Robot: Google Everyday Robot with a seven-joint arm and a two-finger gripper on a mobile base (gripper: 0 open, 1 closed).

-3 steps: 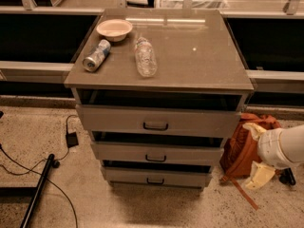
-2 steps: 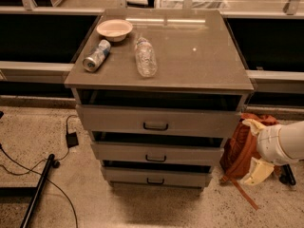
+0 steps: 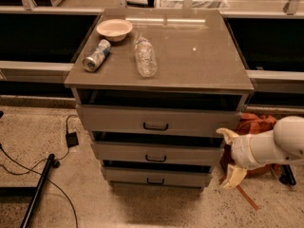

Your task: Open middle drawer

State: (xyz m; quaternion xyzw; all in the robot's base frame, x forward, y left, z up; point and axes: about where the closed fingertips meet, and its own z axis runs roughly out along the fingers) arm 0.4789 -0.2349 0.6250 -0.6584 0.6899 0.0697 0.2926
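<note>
Middle drawer (image 3: 190, 154), gripper (image 3: 230, 156) just beside its right end; fingers (image 3: 233, 175) spread apart

The gripper (image 3: 228, 156) hangs low at the right, just beside the drawers, with its fingers spread apart. Its white arm (image 3: 280, 144) is cut off by the right edge. It hides much of an orange-brown bag (image 3: 254, 125) behind it. The inside of the middle drawer (image 3: 156, 152) shows only as a dark gap under the top drawer (image 3: 156, 120). The print on the can (image 3: 96, 55) is too blurred to read. A black pole (image 3: 38, 186) is cut off by the bottom edge.
</note>
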